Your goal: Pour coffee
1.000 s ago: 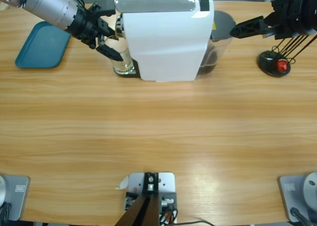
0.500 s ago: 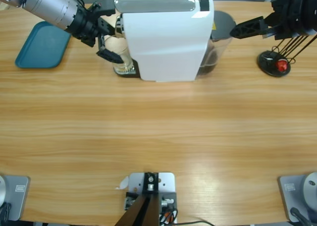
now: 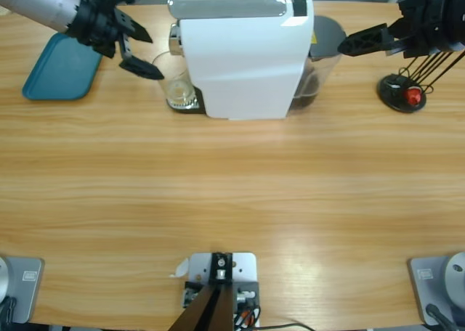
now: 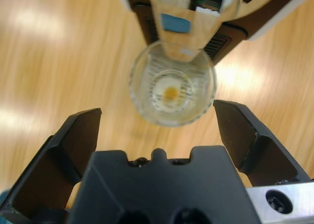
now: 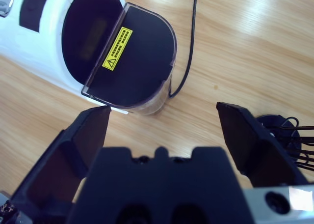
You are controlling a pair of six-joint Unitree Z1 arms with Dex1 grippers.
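A clear glass tumbler (image 3: 176, 90) stands on the drip tray under the spout (image 4: 189, 22) of the white coffee machine (image 3: 243, 62). Seen from the left wrist, the tumbler (image 4: 171, 86) shows only a small amber spot at its base; no dark coffee shows. My left gripper (image 3: 149, 55) hangs open just left of the tumbler, apart from it. In its own view, the left gripper (image 4: 158, 111) has jaws spread wider than the glass. My right gripper (image 3: 349, 46) is open beside the machine's smoky tank (image 3: 323, 48), and the right gripper (image 5: 164, 110) holds nothing.
A teal tray (image 3: 58, 66) lies at the far left edge. A black wire capsule stand (image 3: 403, 93) with a red capsule sits at the far right. A black cable (image 5: 189, 42) runs behind the tank (image 5: 132, 62). Bare wooden table (image 3: 232, 200) spreads in front of the machine.
My left gripper has let go of the tumbler and drawn back to the left. The tumbler stays on the drip tray. The right arm has not moved.
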